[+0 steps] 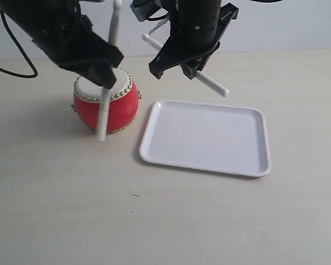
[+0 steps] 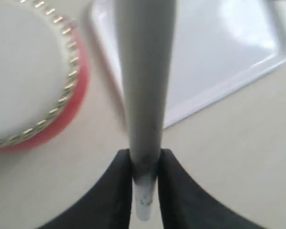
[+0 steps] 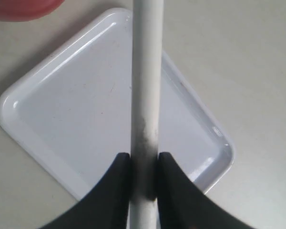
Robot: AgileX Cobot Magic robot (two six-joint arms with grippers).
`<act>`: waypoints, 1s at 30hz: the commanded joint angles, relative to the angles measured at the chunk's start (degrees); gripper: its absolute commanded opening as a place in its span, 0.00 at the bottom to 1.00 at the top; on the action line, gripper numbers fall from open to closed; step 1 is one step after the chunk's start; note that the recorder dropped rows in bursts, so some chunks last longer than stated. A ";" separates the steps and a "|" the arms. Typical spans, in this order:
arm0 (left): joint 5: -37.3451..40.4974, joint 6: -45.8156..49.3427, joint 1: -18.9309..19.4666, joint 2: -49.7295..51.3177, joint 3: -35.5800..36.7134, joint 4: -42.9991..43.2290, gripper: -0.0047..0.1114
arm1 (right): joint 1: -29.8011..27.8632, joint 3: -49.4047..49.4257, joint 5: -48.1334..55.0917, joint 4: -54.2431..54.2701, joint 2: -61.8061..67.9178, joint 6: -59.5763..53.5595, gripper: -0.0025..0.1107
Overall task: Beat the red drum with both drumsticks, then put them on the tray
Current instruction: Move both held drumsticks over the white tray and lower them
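Observation:
The red drum (image 1: 121, 107) with its cream skin stands on the table left of the white tray (image 1: 209, 138). My left gripper (image 1: 106, 76) hovers in front of the drum, shut on a drumstick (image 1: 103, 117). That stick stands nearly upright and crosses in front of the drum. In the left wrist view the drumstick (image 2: 145, 95) runs out from the gripper (image 2: 145, 167), between the drum (image 2: 28, 71) and the tray (image 2: 219, 57). My right gripper (image 1: 179, 62) is above the tray's far edge, shut on the other drumstick (image 1: 212, 84), which slants. In the right wrist view this drumstick (image 3: 147, 71) leaves the gripper (image 3: 144, 167) across the tray (image 3: 76, 119).
The light wooden table (image 1: 171, 215) spreads out in front of the drum and tray. A black cable (image 1: 14, 49) hangs at the far left behind the left arm. A pale wall closes the back.

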 commanded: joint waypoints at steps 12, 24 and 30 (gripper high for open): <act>-5.08 19.24 -1.95 -0.08 -0.29 -33.97 0.04 | -3.22 3.96 -0.27 1.83 -0.28 -3.68 0.02; -11.59 18.95 -5.91 14.65 -0.29 -32.32 0.04 | -8.49 14.80 -5.34 0.64 -0.28 -4.56 0.02; -14.15 18.83 -5.91 17.42 -0.29 -34.27 0.04 | -9.00 15.72 -9.42 1.55 -0.16 -4.16 0.02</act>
